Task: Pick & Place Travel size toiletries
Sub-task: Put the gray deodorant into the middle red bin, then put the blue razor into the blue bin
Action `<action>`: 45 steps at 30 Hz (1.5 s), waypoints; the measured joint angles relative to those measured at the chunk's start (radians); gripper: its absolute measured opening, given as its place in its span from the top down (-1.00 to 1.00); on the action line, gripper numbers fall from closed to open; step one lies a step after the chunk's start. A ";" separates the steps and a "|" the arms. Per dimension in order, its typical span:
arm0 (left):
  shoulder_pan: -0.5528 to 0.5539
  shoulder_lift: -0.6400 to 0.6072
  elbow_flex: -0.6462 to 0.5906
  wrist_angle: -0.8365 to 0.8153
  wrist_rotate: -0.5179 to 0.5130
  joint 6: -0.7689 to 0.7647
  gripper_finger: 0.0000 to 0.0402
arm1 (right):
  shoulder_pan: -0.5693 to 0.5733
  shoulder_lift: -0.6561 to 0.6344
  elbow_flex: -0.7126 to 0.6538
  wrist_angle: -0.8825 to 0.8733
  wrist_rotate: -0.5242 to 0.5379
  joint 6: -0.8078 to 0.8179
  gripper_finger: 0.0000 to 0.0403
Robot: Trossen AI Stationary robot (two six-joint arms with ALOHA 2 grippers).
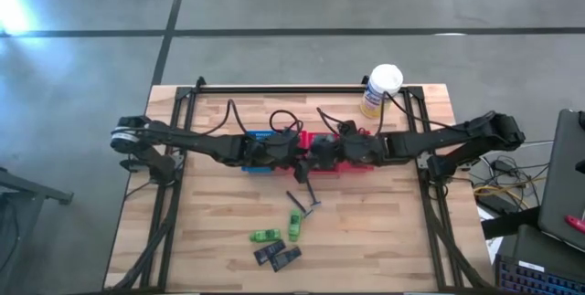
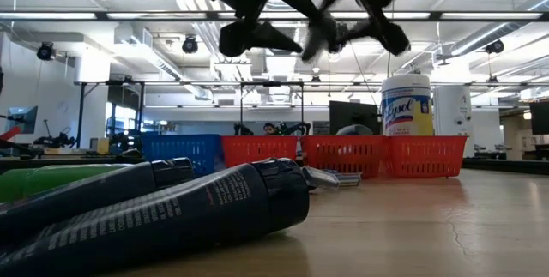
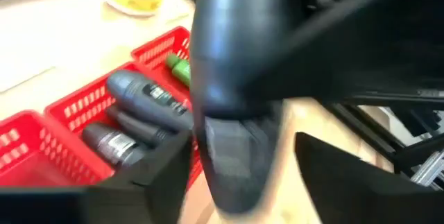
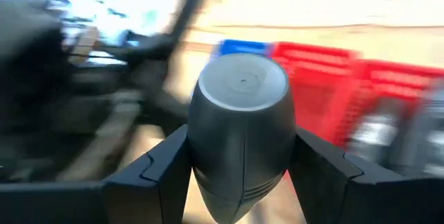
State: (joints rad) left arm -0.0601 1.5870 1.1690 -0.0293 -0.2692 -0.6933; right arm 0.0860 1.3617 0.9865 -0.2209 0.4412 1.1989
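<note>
Both arms meet over the middle of the table, above the baskets. My right gripper (image 4: 239, 165) is shut on a grey oval piece (image 4: 243, 113), raised high in the low view (image 2: 322, 33). My left gripper (image 3: 243, 179) is open with its fingers on either side of the same piece (image 3: 236, 158); a gap shows at one finger, and I cannot tell whether the other touches. On the near table lie thin dark razors (image 1: 306, 201), two green bottles (image 1: 294, 226) and dark packets (image 1: 277, 257). One red basket (image 3: 62, 123) holds more grey pieces (image 3: 142, 99), and the red basket next to it holds a green bottle (image 3: 179, 69). My right gripper pinches the grey oval piece by its two sides (image 4: 201, 148), one finger on each. The piece lies along the fingers, its flat round end (image 4: 243, 82) facing back toward the wrist. It is lifted clear of the table and baskets.
A blue basket (image 1: 256, 140) and red baskets (image 1: 361, 169) stand in a row under the arms. The white-lidded yellow canister (image 1: 379, 89) stands at the far edge, right of centre. Bare wood lies near left and near right of the loose items.
</note>
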 joint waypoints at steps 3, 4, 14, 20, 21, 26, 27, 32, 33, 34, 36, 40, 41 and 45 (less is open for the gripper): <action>0.000 -0.003 0.002 -0.059 -0.001 -0.002 -0.63 | -0.020 0.004 -0.001 -0.072 0.006 0.006 0.03; 0.000 -0.006 0.002 -0.094 0.000 -0.003 -0.72 | -0.027 0.003 -0.001 -0.106 0.008 0.008 0.03; -0.002 -0.174 -0.049 -0.379 -0.001 0.173 -0.86 | -0.196 0.076 0.002 -0.165 -0.277 -0.009 0.02; 0.052 -0.346 -0.188 -0.410 0.005 0.185 -0.83 | -0.263 0.206 0.046 -0.174 -0.408 -0.021 0.02; 0.057 -0.375 -0.214 -0.407 0.009 0.177 -0.83 | -0.267 0.220 0.060 -0.174 -0.413 -0.025 0.02; 0.061 -0.501 -0.329 -0.373 0.019 0.148 -0.84 | -0.275 0.288 0.132 -0.236 -0.412 -0.017 0.01; 0.061 -0.525 -0.350 -0.368 0.019 0.142 -0.84 | -0.278 0.302 0.147 -0.269 -0.413 -0.007 -0.01; 0.063 -0.622 -0.446 -0.330 0.019 0.149 -0.84 | -0.279 0.359 0.207 -0.376 -0.417 0.008 -0.13; 0.063 -0.639 -0.462 -0.326 0.018 0.154 -0.84 | -0.279 0.365 0.215 -0.376 -0.415 0.013 -0.16; 0.063 -0.652 -0.477 -0.328 0.018 0.161 -0.84 | -0.278 0.373 0.227 -0.380 -0.407 0.023 -0.19; 0.063 -0.680 -0.504 -0.325 0.021 0.174 -0.84 | -0.279 0.376 0.253 -0.381 -0.390 0.029 -0.25; 0.065 -0.727 -0.548 -0.330 0.064 0.188 -0.84 | -0.274 0.375 0.302 -0.431 -0.353 0.030 -0.36; 0.066 -0.737 -0.556 -0.331 0.084 0.188 -0.84 | -0.270 0.372 0.315 -0.457 -0.341 0.030 -0.39; 0.066 -0.773 -0.574 -0.349 0.119 0.225 -0.84 | -0.253 0.366 0.392 -0.537 -0.296 0.019 -0.51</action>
State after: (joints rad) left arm 0.0062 0.8140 0.5954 -0.3781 -0.1499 -0.4685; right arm -0.1672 1.7278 1.3785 -0.7576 0.1448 1.2177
